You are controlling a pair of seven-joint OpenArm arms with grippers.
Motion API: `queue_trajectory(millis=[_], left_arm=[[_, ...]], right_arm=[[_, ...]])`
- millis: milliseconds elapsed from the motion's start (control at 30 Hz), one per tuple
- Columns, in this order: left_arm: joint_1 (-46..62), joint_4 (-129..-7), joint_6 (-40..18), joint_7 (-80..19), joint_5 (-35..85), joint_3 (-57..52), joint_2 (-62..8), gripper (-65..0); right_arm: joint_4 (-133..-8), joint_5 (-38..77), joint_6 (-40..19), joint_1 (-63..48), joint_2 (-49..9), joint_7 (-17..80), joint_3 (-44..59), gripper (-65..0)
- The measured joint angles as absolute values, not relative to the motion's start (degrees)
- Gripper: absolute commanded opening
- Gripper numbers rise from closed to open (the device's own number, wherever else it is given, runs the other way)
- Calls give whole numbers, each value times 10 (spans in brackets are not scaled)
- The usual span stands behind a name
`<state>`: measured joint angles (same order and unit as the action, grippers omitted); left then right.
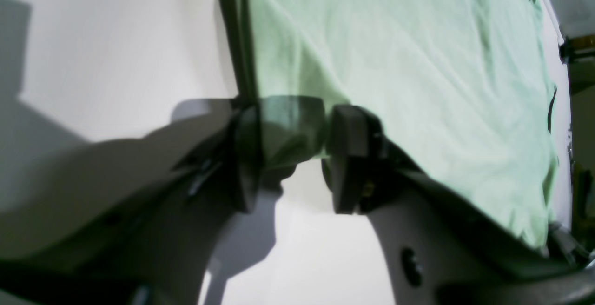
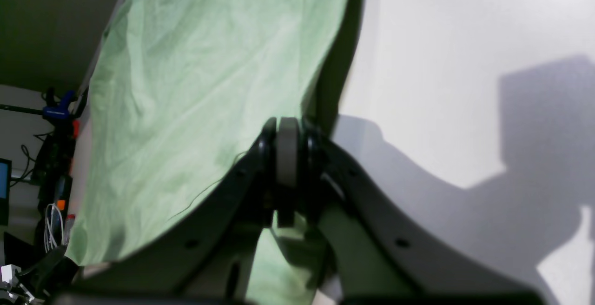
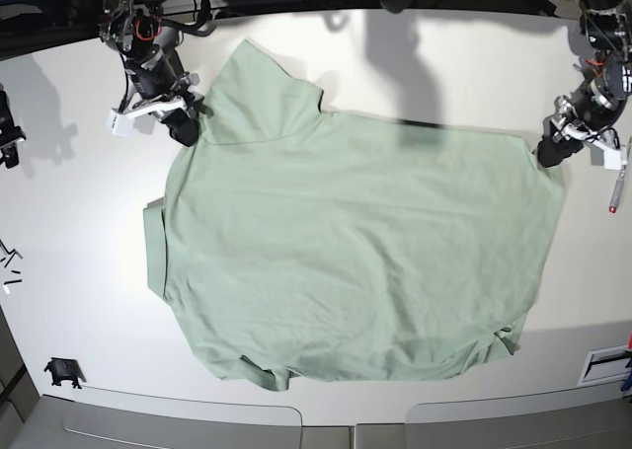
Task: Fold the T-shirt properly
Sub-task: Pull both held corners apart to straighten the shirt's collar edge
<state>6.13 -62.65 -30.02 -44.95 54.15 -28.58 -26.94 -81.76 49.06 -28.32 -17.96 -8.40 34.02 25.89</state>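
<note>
I see the pale mint-green thin-fabric T-shirt (image 3: 346, 261) spread flat on the white table (image 3: 79, 222); my right gripper (image 2: 288, 151) is clamped on one corner; the left gripper (image 1: 293, 133), jaws parted, straddles the opposite edge.

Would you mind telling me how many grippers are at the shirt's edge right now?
2. The right gripper is at the T-shirt's upper-left corner in the base view; the left gripper is at its upper-right corner.
</note>
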Motion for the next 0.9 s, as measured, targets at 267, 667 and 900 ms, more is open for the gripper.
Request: queue_trajectory(millis=[267,667,900], left_arm=[[62,-626,-300,-455,541,-285,-261,-650],[80,-626,-317,-514,579,-289,-308,-650],[138,-625,-345,-549,643,-361,-305,-650]], right_arm=[[-841,490,-278,-188,-99,376,260,-650],[-1002,484,-294,-301,-154,387,299,-650],[-1007,486,-296,-355,-168,386,336,-650]])
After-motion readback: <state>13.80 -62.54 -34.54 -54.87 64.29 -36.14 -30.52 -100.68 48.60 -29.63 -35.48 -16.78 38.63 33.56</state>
